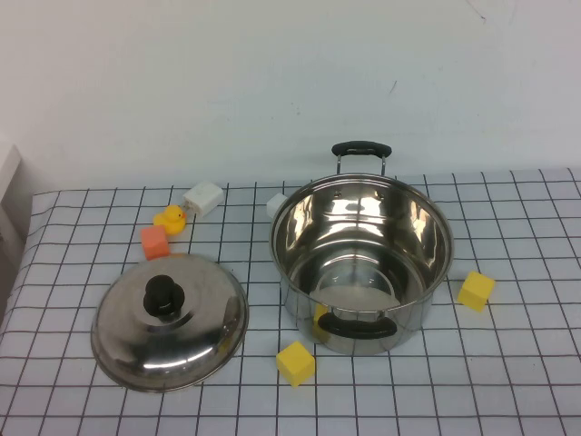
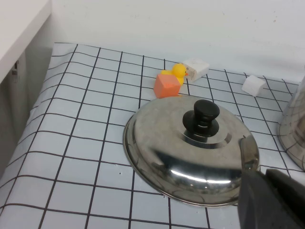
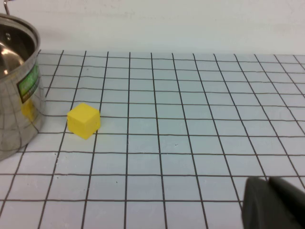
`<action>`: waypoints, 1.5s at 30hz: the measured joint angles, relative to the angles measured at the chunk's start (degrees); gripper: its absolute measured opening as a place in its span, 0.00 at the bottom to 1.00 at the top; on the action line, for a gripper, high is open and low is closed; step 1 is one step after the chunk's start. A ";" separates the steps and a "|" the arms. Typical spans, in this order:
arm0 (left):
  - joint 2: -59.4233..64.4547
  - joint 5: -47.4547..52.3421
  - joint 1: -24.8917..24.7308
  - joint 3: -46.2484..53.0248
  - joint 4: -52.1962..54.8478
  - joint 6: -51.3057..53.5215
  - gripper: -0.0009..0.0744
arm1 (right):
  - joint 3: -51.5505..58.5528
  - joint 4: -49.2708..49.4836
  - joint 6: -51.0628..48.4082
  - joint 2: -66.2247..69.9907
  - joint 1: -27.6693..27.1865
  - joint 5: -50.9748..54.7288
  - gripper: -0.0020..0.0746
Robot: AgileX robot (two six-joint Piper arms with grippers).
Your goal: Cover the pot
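Nearest, out of the high view: left gripper point(image 2: 271, 200) low and just near-right of the lid point(image 1: 170, 321); right gripper point(image 3: 274, 202) over bare desk point(image 1: 508, 381) on the right. Fingers' opening: none on either. Next, a yellow cube point(image 1: 295, 362) in front of the pot point(image 1: 361, 262). Lid dome-up, black knob point(image 1: 163, 295) on top, left of the uncovered pot; left arm clearly nearer. Farther left: orange cube point(image 1: 154, 242), rubber duck point(image 1: 170, 219).

Pot point(image 1: 361, 259) mouth open above; lid point(image 1: 170, 320) unobstructed above, orange block point(image 1: 155, 242) just behind.
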 joint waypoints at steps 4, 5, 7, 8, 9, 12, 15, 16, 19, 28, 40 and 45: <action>0.00 0.00 0.00 0.00 0.00 0.00 0.01 | 0.00 0.00 0.00 0.00 0.00 0.00 0.04; 0.00 0.00 0.00 0.00 0.00 0.00 0.01 | 0.00 0.00 0.00 0.00 0.00 0.00 0.04; 0.00 0.00 0.00 0.00 0.00 0.00 0.01 | 0.00 0.00 0.00 0.00 0.00 0.00 0.04; 0.00 0.00 0.00 0.00 0.00 0.00 0.01 | 0.00 0.00 0.00 0.00 0.00 0.00 0.04; 0.00 0.00 0.00 0.00 0.00 0.00 0.01 | 0.00 0.00 0.00 0.00 0.00 0.00 0.04; 0.00 0.00 0.00 0.00 0.00 0.00 0.01 | 0.00 0.00 0.00 0.00 0.00 0.00 0.04; 0.00 0.00 0.00 0.00 0.00 0.00 0.01 | 0.00 0.00 0.00 0.00 0.00 0.00 0.04; 0.00 0.00 0.00 0.00 0.00 0.00 0.01 | 0.00 0.00 0.00 0.00 0.00 0.00 0.04; 0.00 0.00 0.00 0.00 0.00 0.00 0.01 | 0.00 0.00 0.00 0.00 0.00 0.00 0.04; 0.00 0.00 0.00 0.00 0.00 0.11 0.01 | 0.00 0.00 0.00 0.00 0.00 0.00 0.04; 0.00 -5.13 0.00 0.10 0.00 0.11 0.01 | 0.00 0.00 0.00 0.00 0.00 0.00 0.04; 0.00 -18.17 0.00 0.10 0.00 0.00 0.01 | 0.00 0.00 0.00 0.00 0.00 0.00 0.04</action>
